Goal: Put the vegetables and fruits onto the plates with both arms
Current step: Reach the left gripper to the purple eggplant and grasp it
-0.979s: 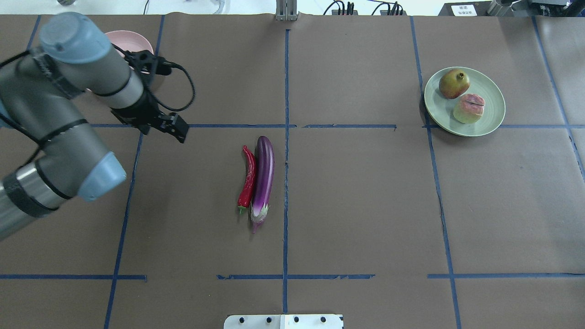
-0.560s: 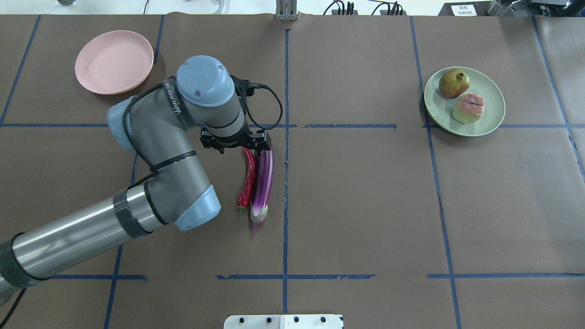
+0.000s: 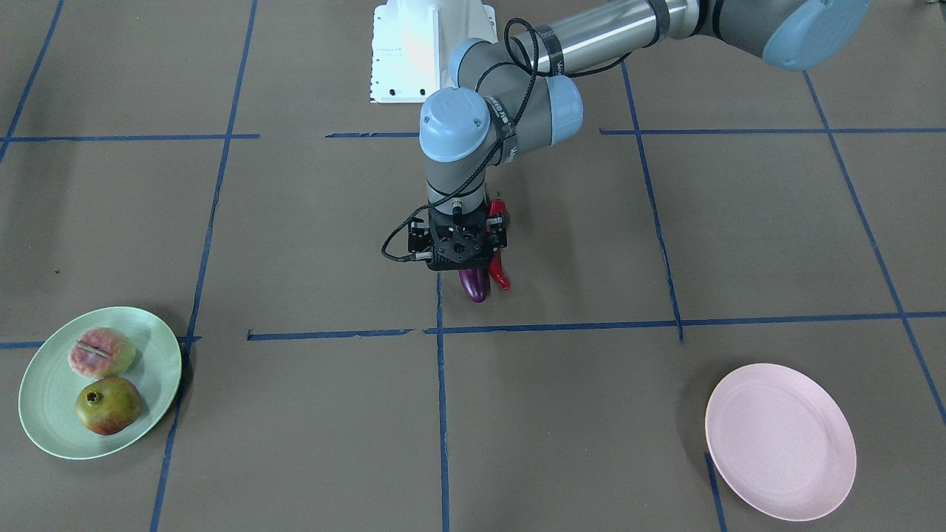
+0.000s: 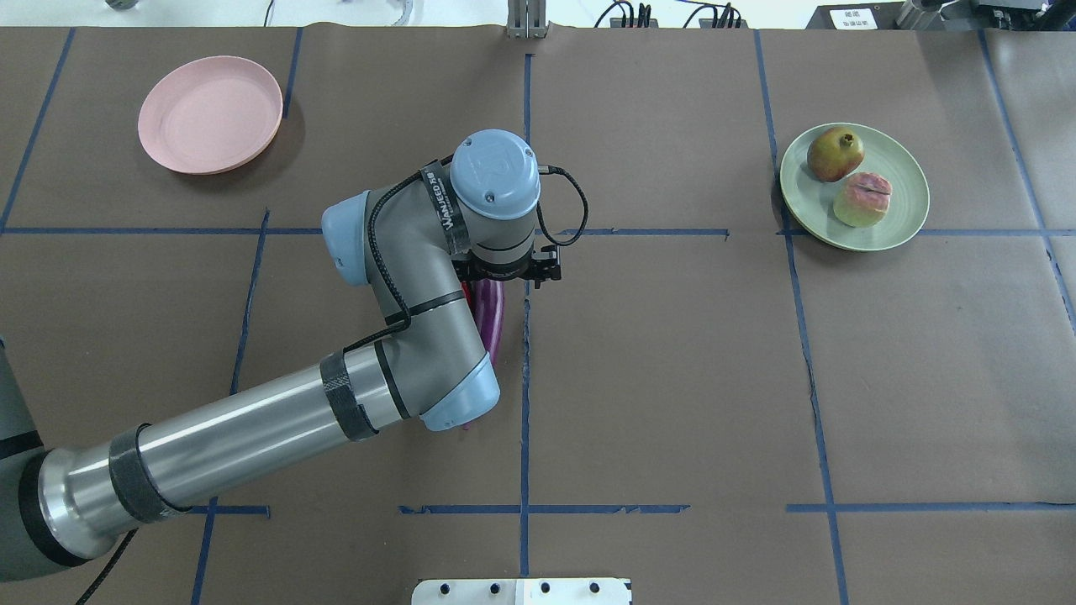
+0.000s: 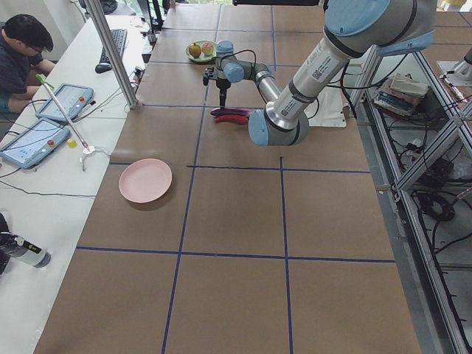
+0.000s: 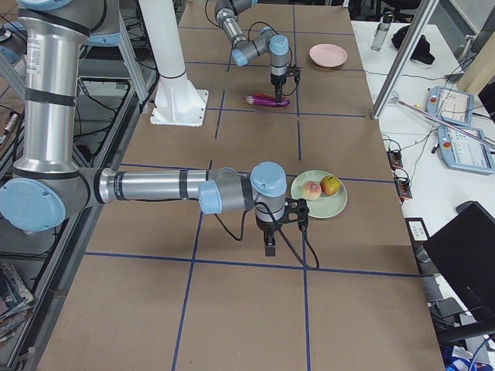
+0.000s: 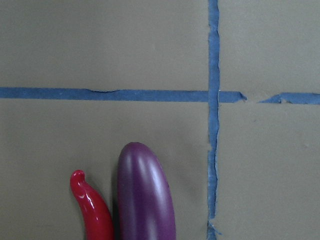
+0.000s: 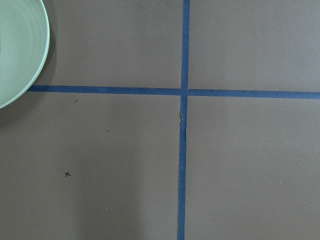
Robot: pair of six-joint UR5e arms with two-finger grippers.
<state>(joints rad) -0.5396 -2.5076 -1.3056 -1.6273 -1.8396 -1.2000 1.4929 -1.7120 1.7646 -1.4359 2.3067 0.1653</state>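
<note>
2 veg, 1 eggplant (image 3: 475, 284) + 1 chili (image 3: 500, 273), lie side by side mid-frame on tabletop (image 3: 295, 414), left hand (image 3: 460, 258) directly over them; grip can't tell. 2 fruits, 1 peach (image 3: 101, 352) + 1 pomegranate (image 3: 108, 406), on green plate (image 3: 44, 414), lower left. Pink plate (image 3: 780, 441) lower right. Right hand (image 6: 268, 246) beside green plate; open/closed can't tell.

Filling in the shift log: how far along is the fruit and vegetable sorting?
Done: peach and pomegranate sit on the green plate. In hand: the left pincer hovers over the eggplant and chili, both on the table. Left: both vegetables onto the empty pink plate.
</note>
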